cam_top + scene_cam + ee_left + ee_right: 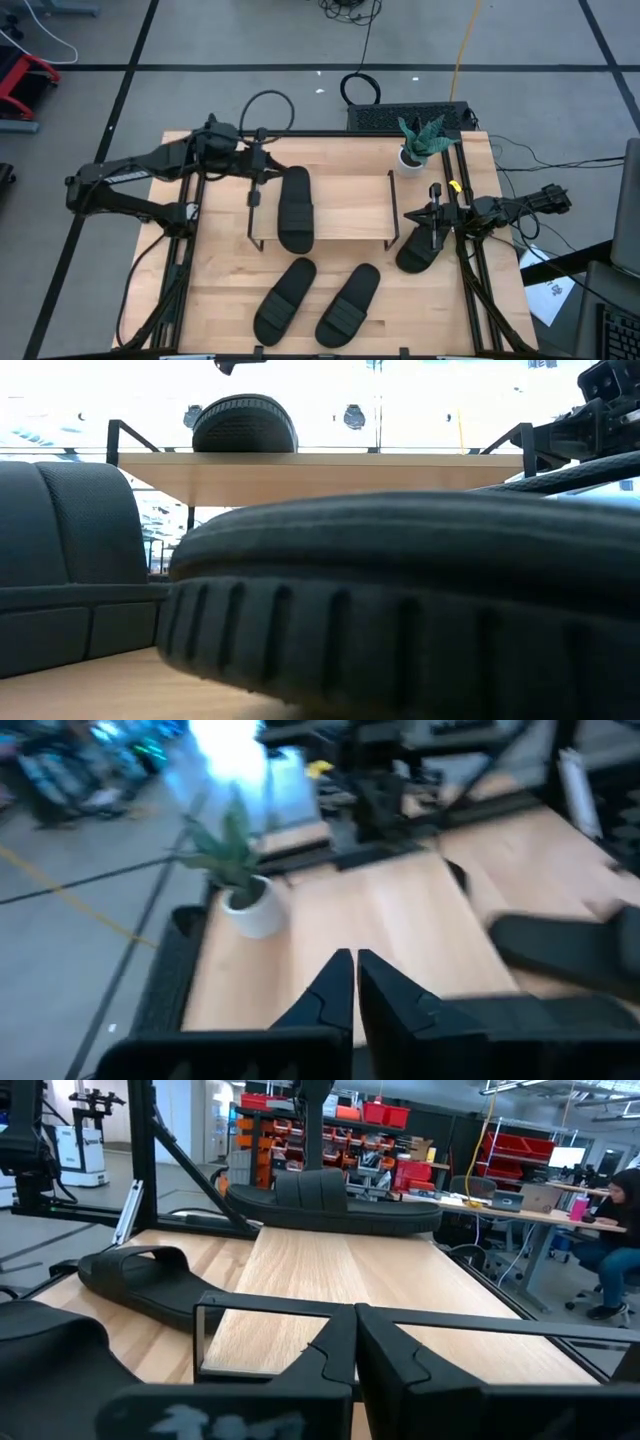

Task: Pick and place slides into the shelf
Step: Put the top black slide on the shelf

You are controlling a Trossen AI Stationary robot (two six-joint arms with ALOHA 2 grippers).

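Black slide (295, 208) is seen from above lying on the shelf (345, 205), left gripper (254, 197) just beside it, jaws closed, empty. Three slides (348, 299) lie on the surface (230, 275). Right gripper (436, 222), jaws closed, hovers over the right one (418, 252). Low view: slide (244, 424) atop shelf (320, 472).

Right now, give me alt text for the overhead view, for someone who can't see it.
One black slide lies on the low wooden shelf at mid-table, and three more lie on the table: two in front and one to the right. The left gripper is shut beside the shelf's left end; the right gripper is shut over the right slide. A small potted plant stands behind.
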